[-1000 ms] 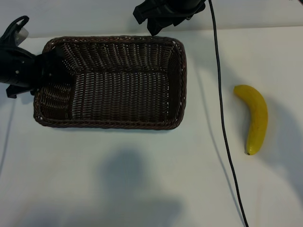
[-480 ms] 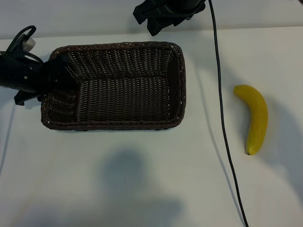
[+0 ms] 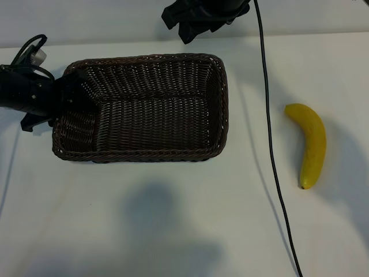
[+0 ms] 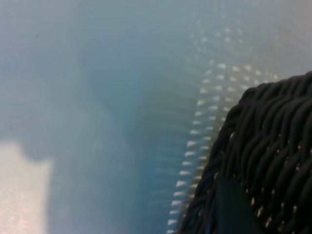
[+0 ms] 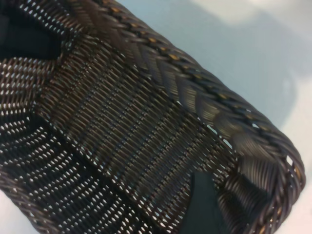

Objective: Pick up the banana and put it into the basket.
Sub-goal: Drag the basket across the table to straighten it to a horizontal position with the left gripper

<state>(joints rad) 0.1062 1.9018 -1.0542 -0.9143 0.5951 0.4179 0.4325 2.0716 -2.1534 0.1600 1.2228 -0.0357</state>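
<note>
Along the near edge of the counter (image 3: 173,231) lay a broad bare stretch of white surface, crossed only by soft shadows and by a thin black cable (image 3: 275,173) that ran from the near edge up toward the far side. Right of that cable, well apart from everything else, the banana (image 3: 311,144) lay flat on the counter, curved, its dark tip pointing toward the near edge, with open room all around it.

Left of the cable sat the basket (image 3: 222,104), its long sides roughly parallel to the near edge and nothing inside it. Bare counter separated its right rim from the cable, and a narrower strip lay beyond its far rim.

At the basket's left end, the left pincer (image 3: 72,98) reached in over the short rim. Its fingers stood partly apart with the woven wall between them, one dark fingertip (image 4: 234,209) lying against the weave in the wrist view; whether they truly pinched the wall could not be told.

Farthest back, above the basket's far rim near its right corner, the right pincer (image 3: 190,26) hung over the counter, angled down toward the basket. Its fingers stood well apart and held nothing, and one fingertip (image 5: 202,204) showed above the weave at the basket's corner.
</note>
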